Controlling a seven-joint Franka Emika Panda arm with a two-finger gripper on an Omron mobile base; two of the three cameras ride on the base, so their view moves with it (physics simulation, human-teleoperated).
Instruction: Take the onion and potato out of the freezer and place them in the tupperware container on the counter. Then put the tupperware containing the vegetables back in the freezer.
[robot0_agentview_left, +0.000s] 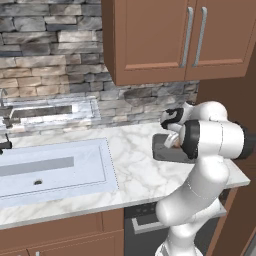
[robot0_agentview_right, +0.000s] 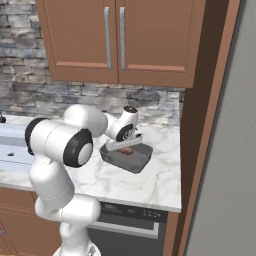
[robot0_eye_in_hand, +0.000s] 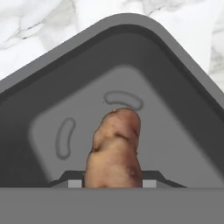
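- The potato (robot0_eye_in_hand: 114, 148), a tan-brown lump with darker blotches, sits between the two dark finger tips at the bottom of the hand view, with the jaws pinching it from either side
- It hangs over the inside of the tupperware container (robot0_eye_in_hand: 183, 74), whose dark grey floor and rounded corner lie right behind it; whether it touches the floor cannot be told
- In the right base view the gripper (robot0_agentview_right: 128, 149) is lowered into the dark tray (robot0_agentview_right: 142, 161), and a small brownish lump (robot0_agentview_right: 128, 150) shows just under the hand
- The tray rests on the white marble surface (robot0_agentview_right: 150, 185), toward its right end, close to the stone back wall
- In the left base view the arm's elbow covers much of the tray (robot0_agentview_left: 161, 148); a bit of tan potato (robot0_agentview_left: 173, 141) peeks out beside the wrist
- A pale sink basin (robot0_agentview_left: 50, 172) is set into the surface well to the left of the tray
- Brown wooden cabinets (robot0_agentview_right: 115, 40) hang above the tray
- A flat grey panel (robot0_agentview_right: 230, 175), possibly the freezer door, fills the right edge of the right base view
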